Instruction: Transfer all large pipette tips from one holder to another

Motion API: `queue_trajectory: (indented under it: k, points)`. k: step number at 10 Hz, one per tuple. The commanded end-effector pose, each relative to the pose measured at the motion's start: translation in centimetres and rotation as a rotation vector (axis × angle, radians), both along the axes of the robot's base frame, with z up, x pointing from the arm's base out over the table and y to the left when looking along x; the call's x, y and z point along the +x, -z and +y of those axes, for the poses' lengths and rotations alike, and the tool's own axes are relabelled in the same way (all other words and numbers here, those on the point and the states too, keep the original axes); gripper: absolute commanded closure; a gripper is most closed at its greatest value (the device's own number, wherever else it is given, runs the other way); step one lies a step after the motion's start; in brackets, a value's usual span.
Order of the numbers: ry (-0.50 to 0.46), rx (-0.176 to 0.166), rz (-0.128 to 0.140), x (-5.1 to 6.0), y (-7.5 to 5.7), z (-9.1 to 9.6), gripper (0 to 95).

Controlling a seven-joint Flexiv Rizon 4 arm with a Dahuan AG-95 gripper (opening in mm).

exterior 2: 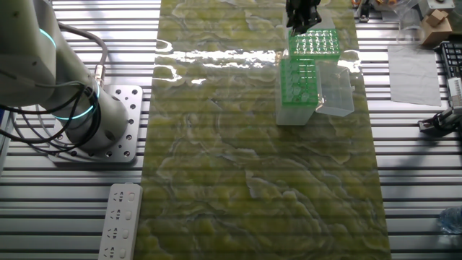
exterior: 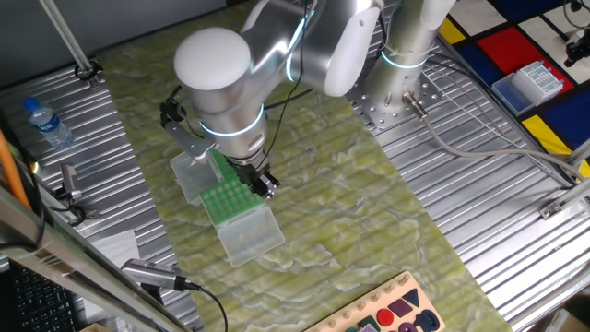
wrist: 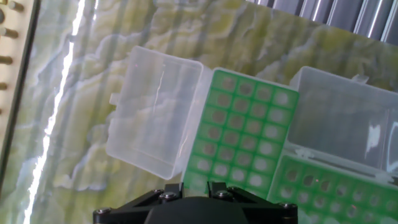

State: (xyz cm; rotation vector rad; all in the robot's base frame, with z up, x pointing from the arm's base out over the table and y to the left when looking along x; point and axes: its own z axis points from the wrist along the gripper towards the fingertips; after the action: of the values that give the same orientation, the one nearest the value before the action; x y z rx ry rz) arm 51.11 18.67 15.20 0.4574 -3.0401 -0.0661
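End effector (exterior: 265, 182) low over two green racks on bench mat (exterior: 369, 212); finger state not discernible. Near rack (wrist: 244, 132) with clear lid (wrist: 155, 109) hinged open beside it. Second rack (wrist: 329, 190) touching, own lid (wrist: 345, 118) open. Pipette tips (wrist: 260, 147) seen as pale dots in near-rack wells.

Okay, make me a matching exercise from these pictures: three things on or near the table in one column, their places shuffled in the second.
Things:
1. clear plastic water bottle
2. white power strip
3. black robot tool

Places:
A. above the green pipette tip racks
B. on the metal slats near the arm's base
C. on the slats beside the marbled mat, far from the racks

Pairs: 1-C, 2-B, 3-A
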Motion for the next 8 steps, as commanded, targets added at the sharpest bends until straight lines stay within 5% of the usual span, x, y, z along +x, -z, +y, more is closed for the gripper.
queue_trajectory:
  k: [1, 4, 8]
  points:
    - [0.005, 0.000, -0.008, 0.0, 0.1, 0.0, 95.0]
    - [0.010, 0.000, -0.003, 0.0, -0.6, 0.1, 95.0]
    - [0.008, 0.000, 0.009, 0.1, -3.8, 0.6, 95.0]
